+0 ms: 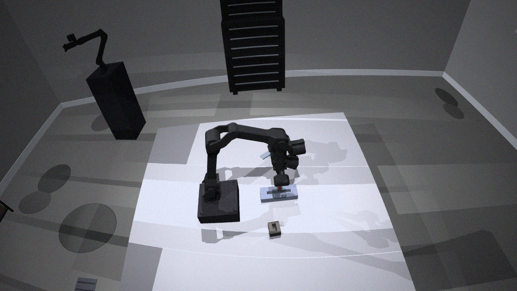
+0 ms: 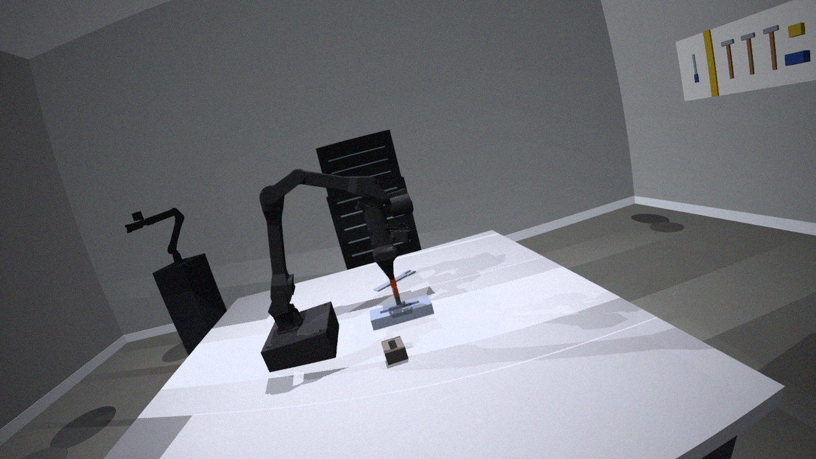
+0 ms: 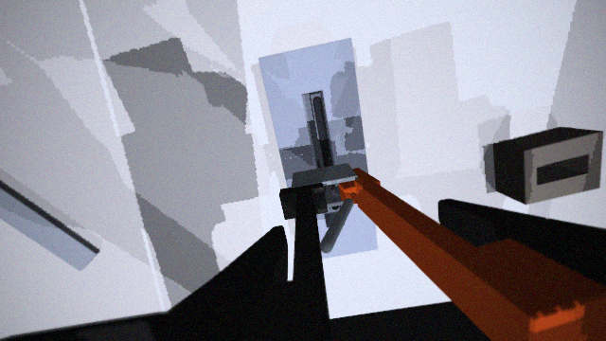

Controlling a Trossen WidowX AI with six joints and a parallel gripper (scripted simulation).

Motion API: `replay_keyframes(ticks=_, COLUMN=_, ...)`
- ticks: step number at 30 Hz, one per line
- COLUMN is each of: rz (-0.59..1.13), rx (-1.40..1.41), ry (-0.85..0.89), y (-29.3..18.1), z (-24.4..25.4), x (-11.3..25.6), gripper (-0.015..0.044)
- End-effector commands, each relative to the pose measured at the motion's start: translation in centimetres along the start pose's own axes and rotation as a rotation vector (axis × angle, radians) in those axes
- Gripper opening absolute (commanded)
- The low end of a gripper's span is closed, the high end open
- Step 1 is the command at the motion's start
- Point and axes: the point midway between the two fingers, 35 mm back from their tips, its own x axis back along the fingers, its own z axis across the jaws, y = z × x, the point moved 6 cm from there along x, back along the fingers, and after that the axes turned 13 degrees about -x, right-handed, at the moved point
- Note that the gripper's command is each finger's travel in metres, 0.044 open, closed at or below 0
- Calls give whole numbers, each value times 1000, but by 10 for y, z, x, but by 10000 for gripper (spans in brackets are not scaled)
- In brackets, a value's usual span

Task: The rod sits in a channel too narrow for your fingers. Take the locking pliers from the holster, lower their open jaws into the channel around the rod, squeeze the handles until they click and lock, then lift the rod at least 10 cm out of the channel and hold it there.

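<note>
The slim dark-grey rod [image 3: 320, 118] lies in the channel of the pale-blue rectangular block [image 1: 265, 198] [image 2: 380, 322] [image 3: 303, 71], and your black fingers [image 1: 281, 180] [image 2: 386, 267] are clamped on the locking pliers with orange and black handles [image 1: 279, 188] [image 2: 393, 287] [image 3: 417, 218]. You can't tell whether their jaws straddle the rod; a small yaw error could land them on the channel's edge, and squeezing too early could miss the rod. Your arm arches up from its base, its wrist pointing steeply down over the block.
</note>
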Motion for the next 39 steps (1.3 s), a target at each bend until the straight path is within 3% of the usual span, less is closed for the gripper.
replay_keyframes(ticks=1, rz=-2, rx=6, ry=3, y=0, z=0, x=1, gripper=323)
replay_keyframes(ticks=39, rz=-2, rx=6, ry=3, y=0, z=0, x=-27, gripper=323)
